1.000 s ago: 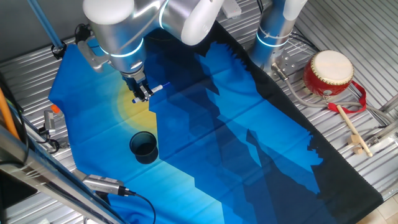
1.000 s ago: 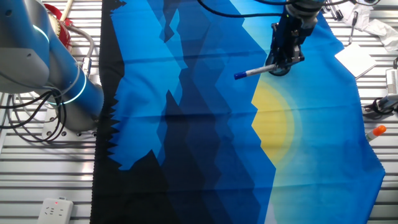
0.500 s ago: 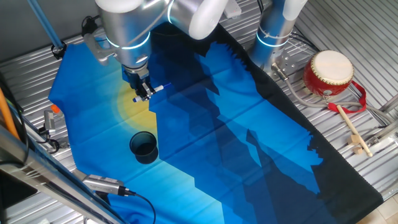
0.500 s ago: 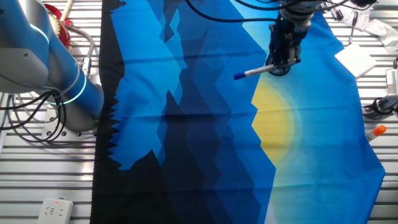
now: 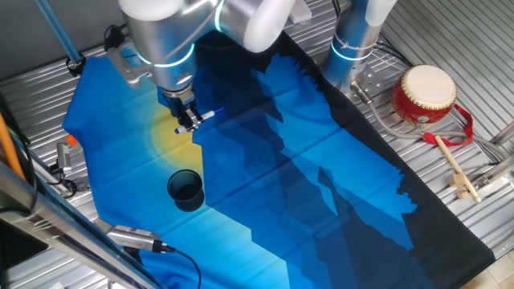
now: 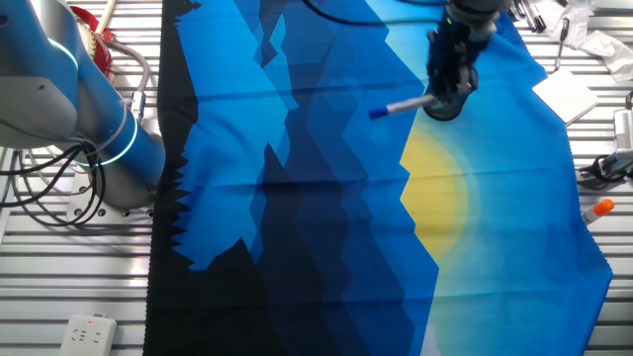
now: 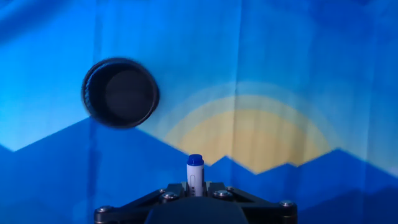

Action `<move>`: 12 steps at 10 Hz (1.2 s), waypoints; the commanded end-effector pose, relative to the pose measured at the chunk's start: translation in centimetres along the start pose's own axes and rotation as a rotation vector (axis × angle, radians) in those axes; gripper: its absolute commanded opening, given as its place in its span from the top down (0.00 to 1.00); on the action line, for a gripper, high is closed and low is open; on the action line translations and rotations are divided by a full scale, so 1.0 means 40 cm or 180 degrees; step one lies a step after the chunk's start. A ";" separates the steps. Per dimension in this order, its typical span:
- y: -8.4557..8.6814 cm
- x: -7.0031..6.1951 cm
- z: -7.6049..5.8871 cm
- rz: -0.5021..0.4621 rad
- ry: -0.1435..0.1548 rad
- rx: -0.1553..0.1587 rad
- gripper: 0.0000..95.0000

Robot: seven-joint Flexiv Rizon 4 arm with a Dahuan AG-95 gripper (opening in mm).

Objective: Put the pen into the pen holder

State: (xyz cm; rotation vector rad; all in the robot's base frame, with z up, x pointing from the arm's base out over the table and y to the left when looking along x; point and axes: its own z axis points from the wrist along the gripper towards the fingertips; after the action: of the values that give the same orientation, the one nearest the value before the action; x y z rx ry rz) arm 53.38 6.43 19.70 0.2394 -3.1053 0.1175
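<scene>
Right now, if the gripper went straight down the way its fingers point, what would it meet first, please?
Most likely the blue cloth. The gripper, holding the pen, points at the yellow sun patch, while the cup stands off to one side. Depth is unclear.

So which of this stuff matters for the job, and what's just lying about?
For the job:
pen, held in the pincer
pen holder

Lying about:
red drum
wooden drumstick
orange-capped item
</scene>
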 end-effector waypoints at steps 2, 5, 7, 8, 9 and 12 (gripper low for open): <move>0.043 0.036 -0.019 0.0099 0.0086 0.0013 1.00; 0.056 0.049 -0.025 0.0114 0.0106 0.0010 1.00; 0.067 0.060 -0.029 0.0030 -0.0132 0.0118 1.00; 0.073 0.064 -0.031 -0.0065 -0.0248 0.0272 1.00; 0.074 0.064 -0.031 -0.0156 -0.0387 0.0381 1.00; 0.074 0.064 -0.031 -0.0272 -0.0798 0.0477 1.00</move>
State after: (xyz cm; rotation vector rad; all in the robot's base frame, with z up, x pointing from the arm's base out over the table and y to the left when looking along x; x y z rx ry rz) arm 50.33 9.12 20.79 0.3561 -3.2576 0.2844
